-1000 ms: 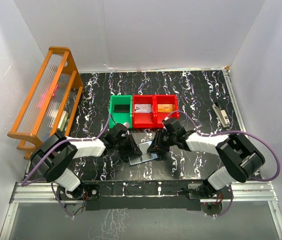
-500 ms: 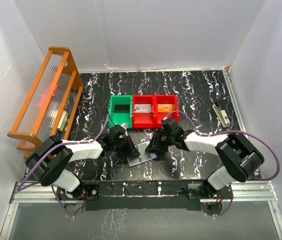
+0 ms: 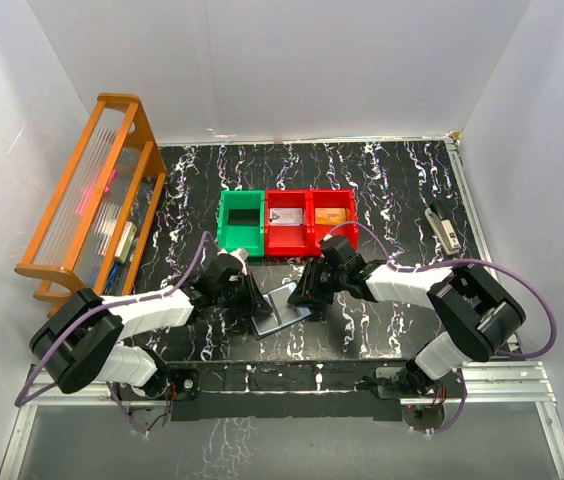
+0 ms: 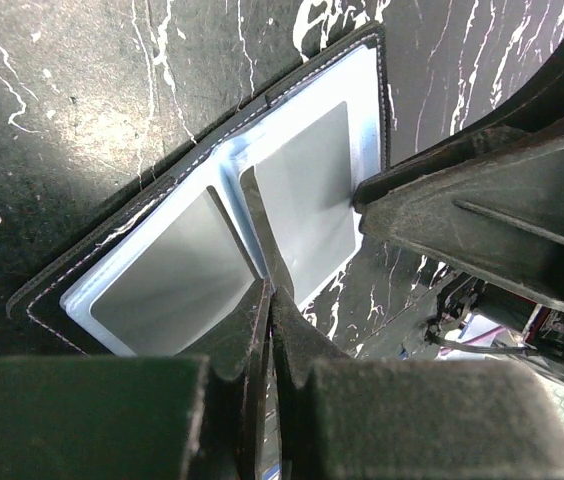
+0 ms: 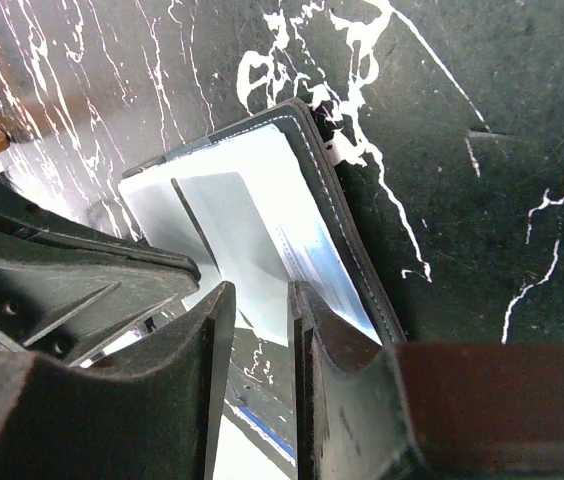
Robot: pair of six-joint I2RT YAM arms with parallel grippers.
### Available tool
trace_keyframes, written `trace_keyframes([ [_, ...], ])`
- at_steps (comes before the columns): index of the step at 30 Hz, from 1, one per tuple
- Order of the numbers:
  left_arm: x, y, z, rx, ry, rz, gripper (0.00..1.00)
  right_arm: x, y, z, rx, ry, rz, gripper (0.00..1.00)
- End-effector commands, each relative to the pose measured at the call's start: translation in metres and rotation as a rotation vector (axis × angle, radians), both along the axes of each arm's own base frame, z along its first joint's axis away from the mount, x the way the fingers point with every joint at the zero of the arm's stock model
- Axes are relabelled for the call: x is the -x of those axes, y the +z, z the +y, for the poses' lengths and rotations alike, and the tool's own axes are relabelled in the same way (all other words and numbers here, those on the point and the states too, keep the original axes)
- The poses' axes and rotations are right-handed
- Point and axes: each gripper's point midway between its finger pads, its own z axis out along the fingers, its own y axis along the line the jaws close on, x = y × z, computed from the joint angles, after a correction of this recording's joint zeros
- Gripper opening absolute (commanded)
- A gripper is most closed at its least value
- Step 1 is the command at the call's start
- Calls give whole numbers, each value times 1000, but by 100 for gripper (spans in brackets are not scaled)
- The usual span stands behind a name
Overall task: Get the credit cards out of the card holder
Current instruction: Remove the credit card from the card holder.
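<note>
The card holder [image 3: 284,303] lies open on the table [image 3: 392,180], at 6 o'clock of the red bins [image 3: 308,222], light-blue panels up. At its 9 o'clock the left gripper [image 4: 270,300] has its jaws closed tight on a thin dark card [image 4: 257,220] standing at the fold. At 3 o'clock the right gripper [image 5: 262,300] sets narrowly parted jaws at the holder's outer edge — whether they pinch it I cannot tell.

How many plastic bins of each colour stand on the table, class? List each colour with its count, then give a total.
Green bins: 1
Red bins: 2
Total: 3
</note>
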Motion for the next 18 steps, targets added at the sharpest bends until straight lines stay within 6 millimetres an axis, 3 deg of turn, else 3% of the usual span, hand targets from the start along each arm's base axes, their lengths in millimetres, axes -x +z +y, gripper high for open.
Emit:
trace_keyframes([
  [1,-2,6,8,6,26,-23,0,19,-38,-24,153,10,66,27],
  [3,-3,8,4,33,27,-22,0,19,-38,-22,140,17,67,27],
  [7,-2,4,-3,58,44,30,26,19,-39,-22,141,18,72,27],
  [15,1,-22,9,16,146,104,31,22,-41,-22,127,12,82,27],
  [18,1,-29,9,19,166,117,21,24,-41,-20,109,12,90,27],
])
